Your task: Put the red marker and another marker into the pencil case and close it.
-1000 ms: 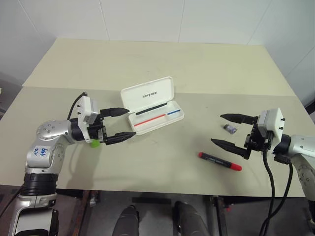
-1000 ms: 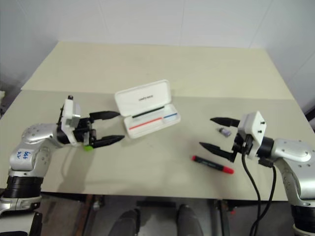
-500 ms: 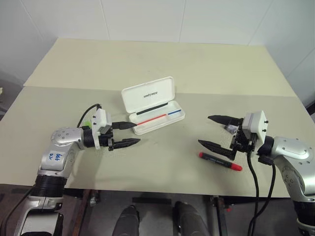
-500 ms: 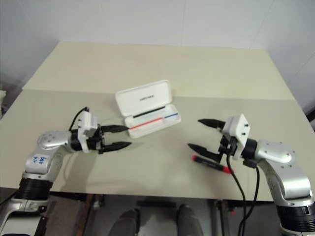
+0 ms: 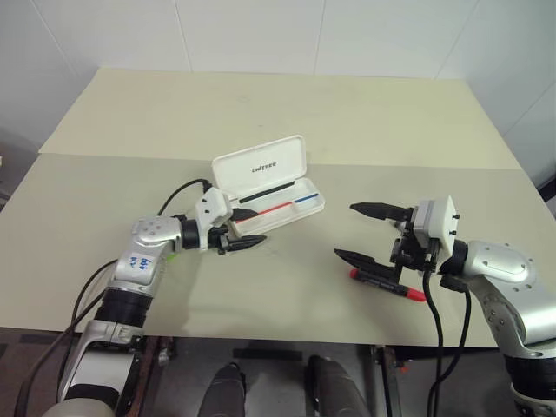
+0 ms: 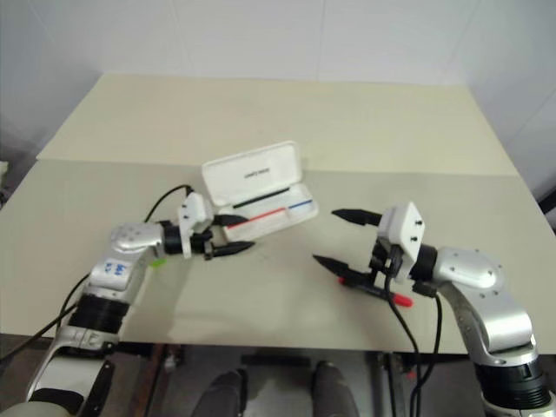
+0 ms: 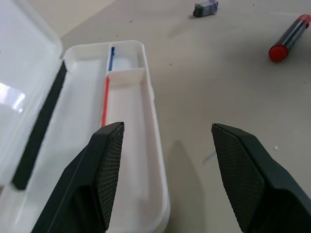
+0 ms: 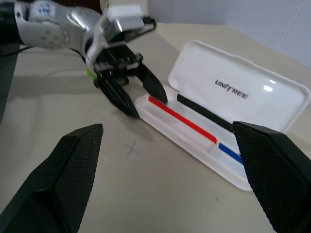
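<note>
The white pencil case (image 5: 261,168) lies open mid-table, lid up, red and blue stripes in its tray (image 7: 131,145). My left gripper (image 5: 248,229) is open and empty at the case's left end, one finger over the tray and the other over the table. The red marker (image 5: 408,290) lies on the table to the right, its left part under the lower finger of my right gripper (image 5: 345,230), which hangs wide open above it. A bit of the green highlighter (image 6: 156,261) peeks out from under my left forearm.
A small dark grey object (image 7: 206,8) lies on the table beyond the red marker. The beige table (image 5: 287,113) stretches far behind the case. Its front edge runs close below both arms.
My left gripper moved right and down from beside the green highlighter to the case's left end, and its fingers narrowed. My right gripper shifted left over the red marker.
</note>
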Tool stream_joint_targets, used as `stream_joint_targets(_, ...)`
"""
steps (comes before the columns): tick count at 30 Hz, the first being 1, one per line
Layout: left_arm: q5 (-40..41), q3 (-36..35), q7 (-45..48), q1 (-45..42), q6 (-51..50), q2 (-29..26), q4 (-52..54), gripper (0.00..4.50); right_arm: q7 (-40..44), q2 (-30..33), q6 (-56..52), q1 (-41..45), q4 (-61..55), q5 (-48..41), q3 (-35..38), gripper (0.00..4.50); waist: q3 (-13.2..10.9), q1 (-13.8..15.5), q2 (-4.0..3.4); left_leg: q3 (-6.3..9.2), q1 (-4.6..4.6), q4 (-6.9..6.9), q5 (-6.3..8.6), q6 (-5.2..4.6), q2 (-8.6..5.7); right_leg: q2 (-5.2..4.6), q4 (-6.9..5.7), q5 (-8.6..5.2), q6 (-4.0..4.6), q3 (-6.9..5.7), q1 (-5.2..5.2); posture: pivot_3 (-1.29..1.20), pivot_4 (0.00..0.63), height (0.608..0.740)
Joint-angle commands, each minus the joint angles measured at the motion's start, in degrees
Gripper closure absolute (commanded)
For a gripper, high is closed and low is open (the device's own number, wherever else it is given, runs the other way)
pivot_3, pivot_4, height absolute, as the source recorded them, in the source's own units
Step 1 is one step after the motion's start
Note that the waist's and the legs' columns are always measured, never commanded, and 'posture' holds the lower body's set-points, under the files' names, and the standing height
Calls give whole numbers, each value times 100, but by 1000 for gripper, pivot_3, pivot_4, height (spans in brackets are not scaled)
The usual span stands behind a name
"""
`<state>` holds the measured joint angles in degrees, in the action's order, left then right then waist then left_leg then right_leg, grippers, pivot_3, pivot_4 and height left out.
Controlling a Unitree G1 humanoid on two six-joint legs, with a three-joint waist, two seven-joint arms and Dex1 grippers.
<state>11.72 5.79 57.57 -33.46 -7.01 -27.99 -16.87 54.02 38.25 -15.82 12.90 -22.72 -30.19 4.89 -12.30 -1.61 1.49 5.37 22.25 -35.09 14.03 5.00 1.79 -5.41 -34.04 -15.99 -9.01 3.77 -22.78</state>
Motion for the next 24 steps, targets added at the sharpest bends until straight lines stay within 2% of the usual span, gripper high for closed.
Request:
stream_joint_targets(1, -95, 33, 68, -174, 161, -5, -135, 1552, -148, -47, 66, 45, -284, -6, 54, 0, 0, 9, 0, 0, 0, 0, 0, 0, 0, 0, 0, 0, 0, 0, 0, 0, 150, 740)
stream_joint_targets(14, -390, 330, 316, -443, 162, 31, -609, 1552, -368, -158, 178, 113, -442, 41, 47, 0, 0, 15, 0, 0, 0, 0, 0, 0, 0, 0, -2, 0, 0, 0, 0, 0, 150, 740)
stream_joint_targets(18, -478, 376, 269, -589, 49, 47, -681, 2663, -374, -179, 245, 161, -423, 62, 33, 0, 0, 4, 0, 0, 0, -1, 0, 0, 0, 0, -2, 0, 0, 0, 0, 0, 150, 740)
stream_joint_targets(23, -570, 448, 320, -677, -37, 28, -644, 4454, -368, -194, 287, 217, -399, 75, 48, 0, 0, 9, 0, 1, 0, 0, 0, 0, 0, 0, -3, 0, 0, 0, 0, 0, 150, 740)
stream_joint_targets(24, -594, 459, 321, -689, -53, 20, -639, 4485, -368, -191, 296, 226, -391, 75, 48, 0, 0, 10, 0, 1, 0, 0, 0, 0, 0, 0, -3, 0, 0, 0, 0, 0, 150, 740)
